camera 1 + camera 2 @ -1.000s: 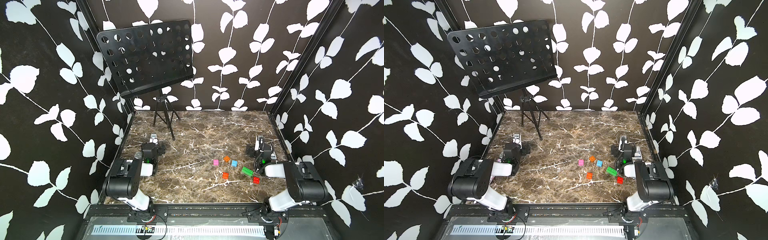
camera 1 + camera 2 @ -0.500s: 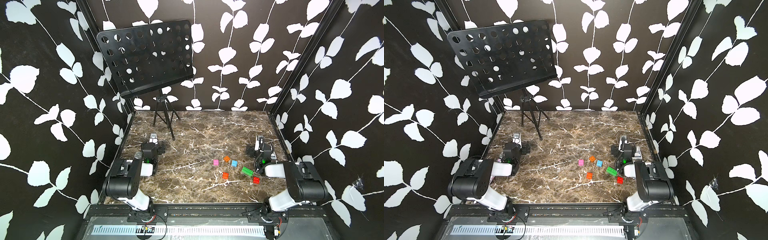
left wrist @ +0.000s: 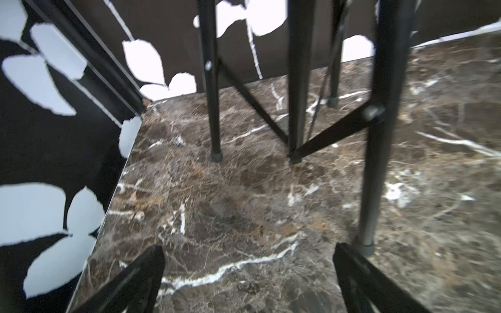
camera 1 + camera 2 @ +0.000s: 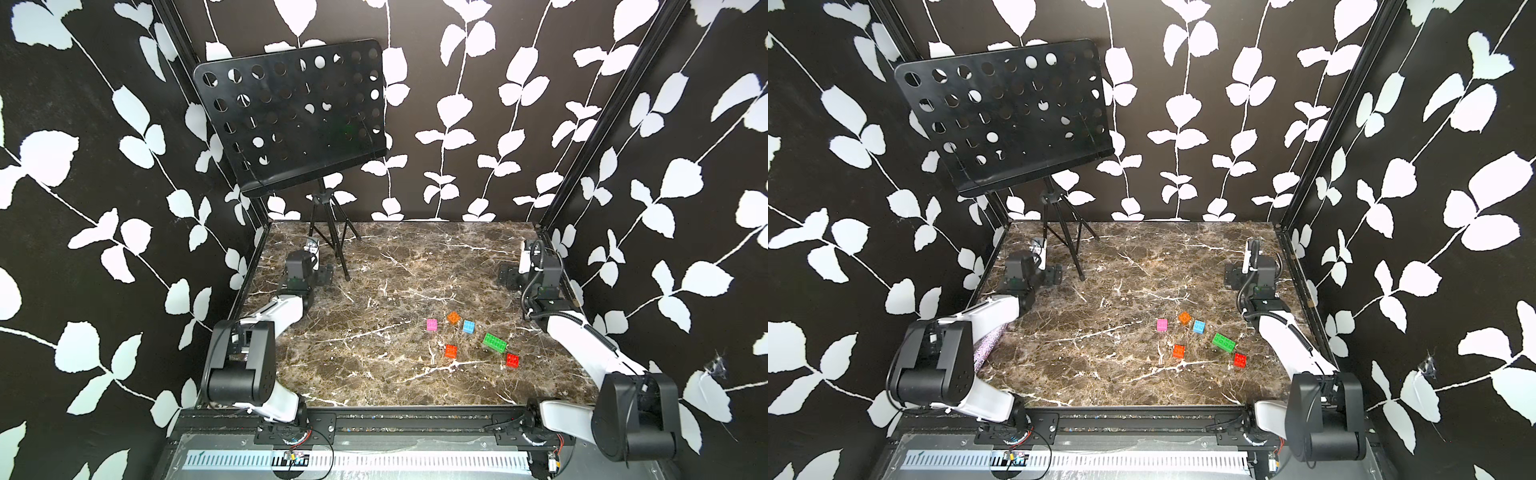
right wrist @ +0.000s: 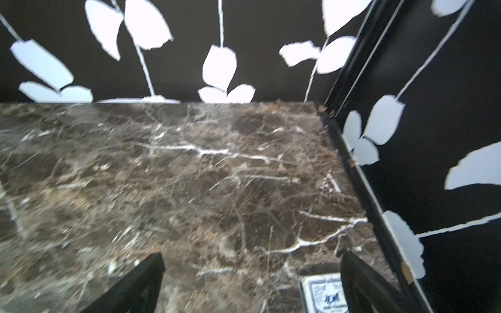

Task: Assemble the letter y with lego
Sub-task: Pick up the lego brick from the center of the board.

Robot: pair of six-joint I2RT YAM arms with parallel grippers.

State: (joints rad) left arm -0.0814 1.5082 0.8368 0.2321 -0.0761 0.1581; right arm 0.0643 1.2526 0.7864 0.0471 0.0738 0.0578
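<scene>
Six loose lego bricks lie apart on the marble table's front right in both top views: pink (image 4: 432,325), orange (image 4: 454,318), light blue (image 4: 469,326), a longer green (image 4: 495,343) and two red (image 4: 451,351) (image 4: 512,360). None is joined to another, and the letter y is not in view. My left gripper (image 4: 321,266) (image 3: 248,249) rests open at the table's left side, far from the bricks, with bare marble between its fingers. Behind the bricks at the right side, my right gripper (image 4: 517,268) (image 5: 250,256) is open and holds nothing.
A black perforated music stand (image 4: 291,124) rises at the back left. One of its tripod legs (image 3: 371,173) stands right in front of the left gripper. A white-and-blue card box (image 5: 322,295) lies by one right finger. Black leaf-patterned walls close three sides.
</scene>
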